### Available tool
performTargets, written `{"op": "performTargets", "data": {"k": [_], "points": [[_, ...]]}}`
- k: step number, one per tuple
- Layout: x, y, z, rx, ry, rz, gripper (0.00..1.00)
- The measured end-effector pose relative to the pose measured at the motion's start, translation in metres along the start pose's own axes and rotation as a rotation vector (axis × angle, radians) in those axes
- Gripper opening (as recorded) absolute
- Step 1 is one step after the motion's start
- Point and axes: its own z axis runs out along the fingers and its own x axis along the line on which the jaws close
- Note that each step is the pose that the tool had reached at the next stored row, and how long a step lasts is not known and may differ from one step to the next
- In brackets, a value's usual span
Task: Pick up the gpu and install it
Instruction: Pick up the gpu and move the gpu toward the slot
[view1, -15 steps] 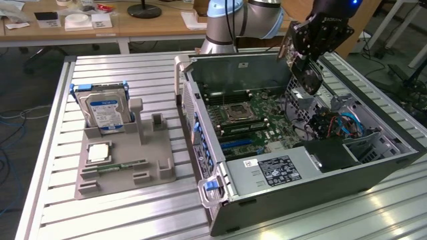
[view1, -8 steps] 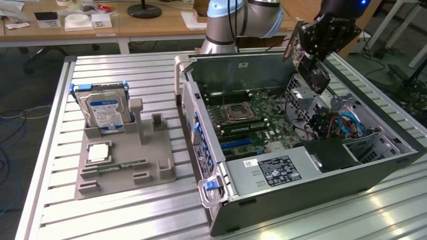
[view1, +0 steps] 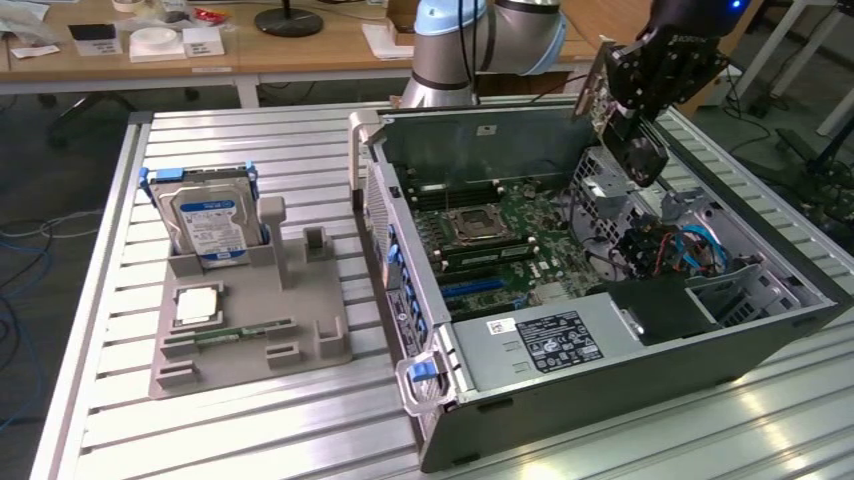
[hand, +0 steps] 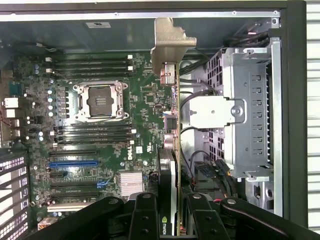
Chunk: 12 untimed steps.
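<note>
Clamping the gpu (hand: 169, 47) edge-on above the open case (view1: 641, 370), the claw (hand: 171, 217) hides the card's gripped end.

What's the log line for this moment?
gripper: shut on thin black gpu card with silvery bracket | position: held above open dark grey computer case | green motherboard: card not seated

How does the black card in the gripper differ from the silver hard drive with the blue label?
The thin black gpu is held in the gripper over the open computer case; the silver blue-labelled hard drive sits in the grey holder. The gpu is slim; the hard drive thicker. Both stand on edge.
</note>
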Motion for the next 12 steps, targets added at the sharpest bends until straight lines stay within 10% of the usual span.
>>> {"op": "performTargets", "data": {"k": [12], "points": [[0.0002, -0.0005, 0.0092, -0.0001, 0.0, 0.0, 0.27]]}}
